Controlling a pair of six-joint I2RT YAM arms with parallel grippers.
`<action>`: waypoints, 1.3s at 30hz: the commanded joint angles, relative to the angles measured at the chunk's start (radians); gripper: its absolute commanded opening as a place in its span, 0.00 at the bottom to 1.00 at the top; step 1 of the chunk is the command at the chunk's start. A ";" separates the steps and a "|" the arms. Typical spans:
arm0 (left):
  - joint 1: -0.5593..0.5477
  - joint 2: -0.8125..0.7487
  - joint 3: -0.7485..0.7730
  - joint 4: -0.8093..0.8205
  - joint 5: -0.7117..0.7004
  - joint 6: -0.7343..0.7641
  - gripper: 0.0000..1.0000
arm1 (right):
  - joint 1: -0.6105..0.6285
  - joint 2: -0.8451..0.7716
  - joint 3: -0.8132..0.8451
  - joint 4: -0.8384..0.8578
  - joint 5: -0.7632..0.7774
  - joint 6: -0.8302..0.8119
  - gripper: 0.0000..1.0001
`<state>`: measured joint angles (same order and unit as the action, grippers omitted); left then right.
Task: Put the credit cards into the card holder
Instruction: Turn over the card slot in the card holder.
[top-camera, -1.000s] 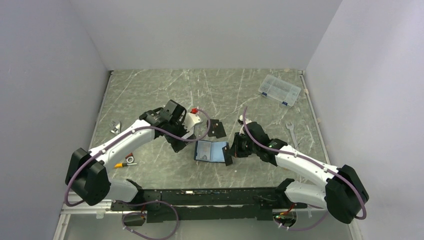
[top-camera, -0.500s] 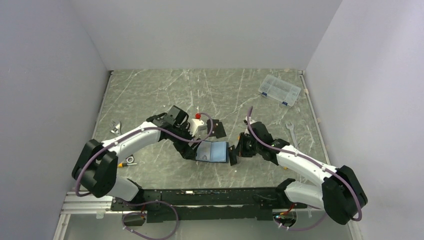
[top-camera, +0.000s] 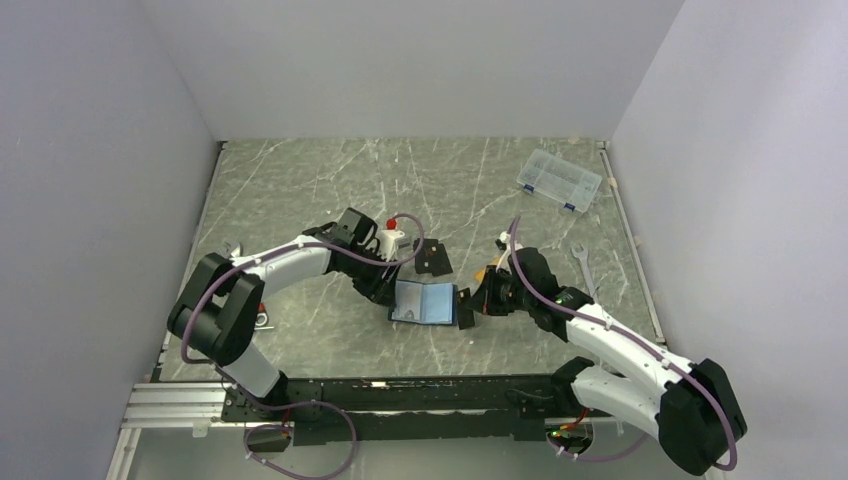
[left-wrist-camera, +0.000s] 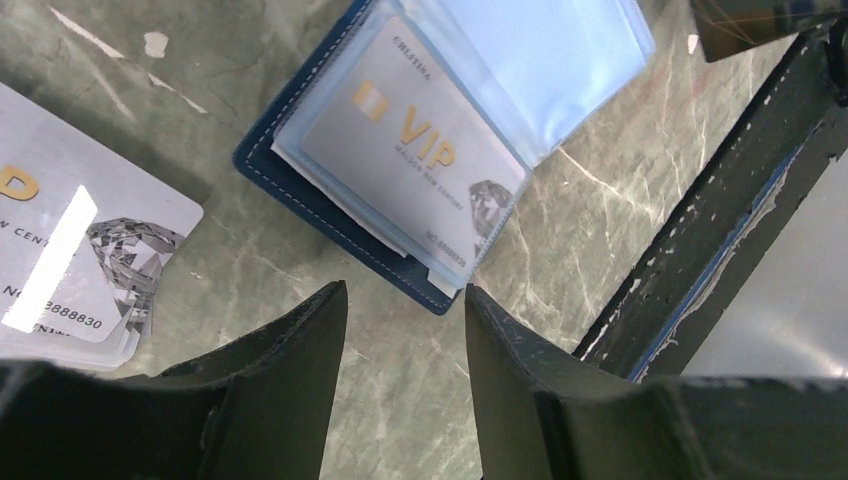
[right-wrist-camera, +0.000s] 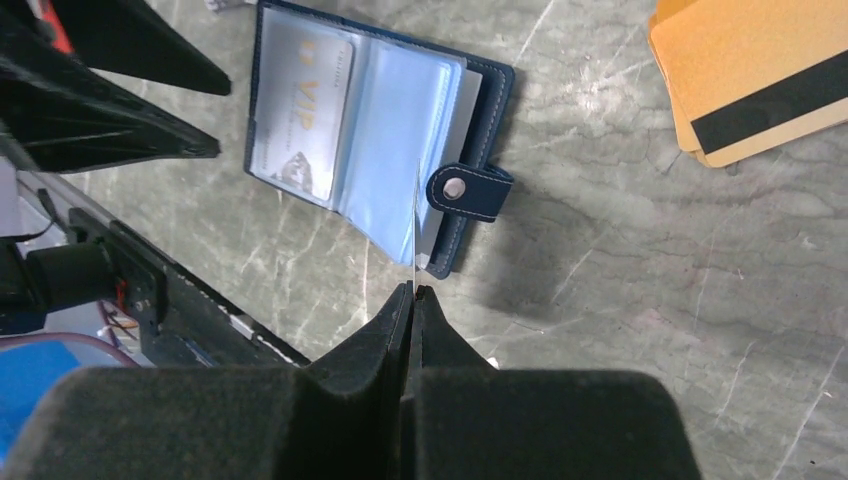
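Table (top-camera: 300, 190): bears every item below.
Card holder (top-camera: 424, 302): lies open at the near middle of the table.
VIP card (left-wrist-camera: 415, 150): inside the card holder's left sleeve.
Loose card (left-wrist-camera: 70, 250): flat on the table, just left of the card holder, not touching it.
Striped cards (right-wrist-camera: 760, 75): stacked, right of and behind the card holder.
Flat rectangle (top-camera: 433, 259): just behind the card holder.
Compartment box (top-camera: 559, 180): far right corner.
Wrench (top-camera: 583, 265): right side, before the compartment box.

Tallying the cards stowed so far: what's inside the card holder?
One silver VIP card shows in a clear sleeve of the open card holder. The other pale-blue sleeves stand raised; whatever lies behind them is covered.
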<state>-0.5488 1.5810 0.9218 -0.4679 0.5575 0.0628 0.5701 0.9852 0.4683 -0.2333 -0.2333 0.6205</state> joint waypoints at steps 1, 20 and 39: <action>0.011 0.031 0.011 0.044 0.059 -0.052 0.53 | -0.021 -0.036 -0.006 0.053 -0.046 0.012 0.00; 0.012 0.044 0.003 0.084 -0.007 -0.049 0.50 | -0.068 0.056 -0.070 0.167 -0.140 0.020 0.00; 0.004 0.037 0.002 0.090 -0.042 -0.036 0.49 | -0.088 0.085 -0.093 0.190 -0.165 0.020 0.00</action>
<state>-0.5385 1.6371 0.9192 -0.3931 0.5247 0.0147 0.4911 1.0725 0.3893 -0.0727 -0.3836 0.6392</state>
